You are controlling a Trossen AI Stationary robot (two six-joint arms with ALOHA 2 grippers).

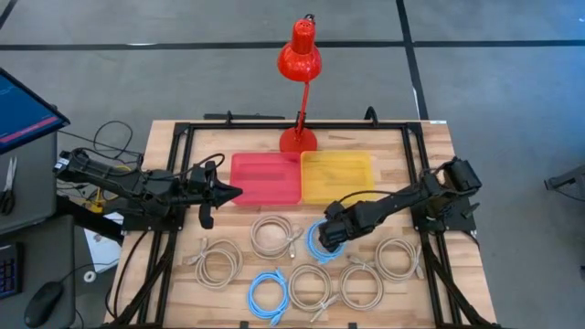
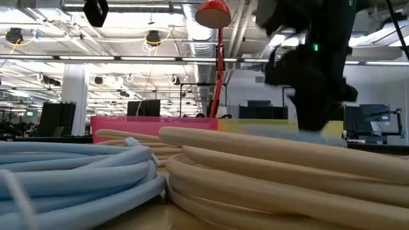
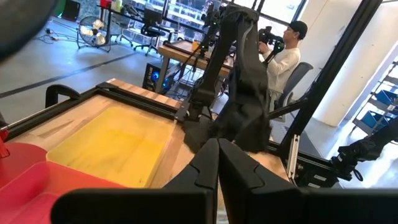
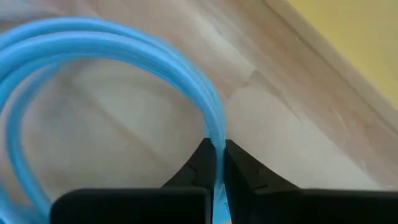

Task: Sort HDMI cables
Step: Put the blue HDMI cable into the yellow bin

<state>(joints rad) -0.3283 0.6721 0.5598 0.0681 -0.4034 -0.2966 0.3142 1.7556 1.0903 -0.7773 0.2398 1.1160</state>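
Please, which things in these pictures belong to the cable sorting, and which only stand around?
Belong to the job:
- light blue round cable coil, pinched in right pincer
- second blue coil
- five beige coils, e.g.
- red tray, yellow tray

Standing around:
- red desk lamp
- left pincer, shut, waiting

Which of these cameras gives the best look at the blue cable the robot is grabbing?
The right wrist view: the right gripper is shut on the blue coil, filling the picture. The high view shows that coil half hidden under the gripper. The low view hides most of it behind nearer coils; the left wrist view misses it.
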